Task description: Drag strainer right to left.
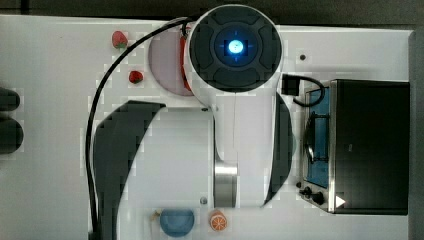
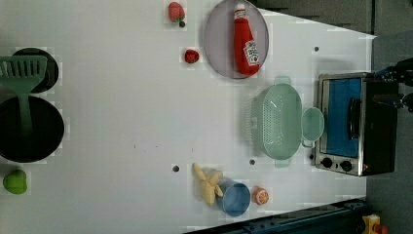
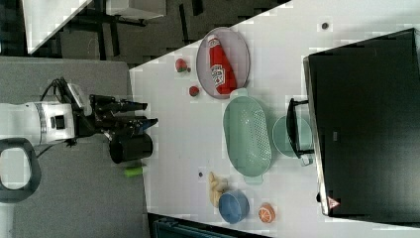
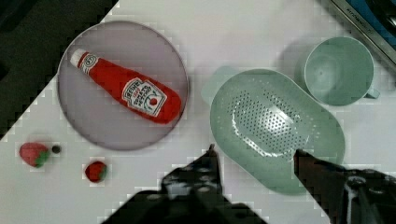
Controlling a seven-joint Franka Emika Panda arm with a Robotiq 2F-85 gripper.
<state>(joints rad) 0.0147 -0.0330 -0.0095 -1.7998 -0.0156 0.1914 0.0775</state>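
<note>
Strainer (image 2: 280,122): pale mint plastic, oval bowl, perforated with small holes, rim tabs at both ends. Sits on white tabletop (image 2: 122,122) between green mug (image 2: 312,125) and gray plate (image 2: 221,44) with ketchup bottle (image 2: 245,41); toaster oven (image 2: 353,124) beyond mug. Gripper (image 4: 254,156) above strainer, fingers spread wide, nothing held.

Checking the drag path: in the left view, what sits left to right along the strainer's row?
Black pot → bare table → strainer → green mug → toaster oven.
</note>
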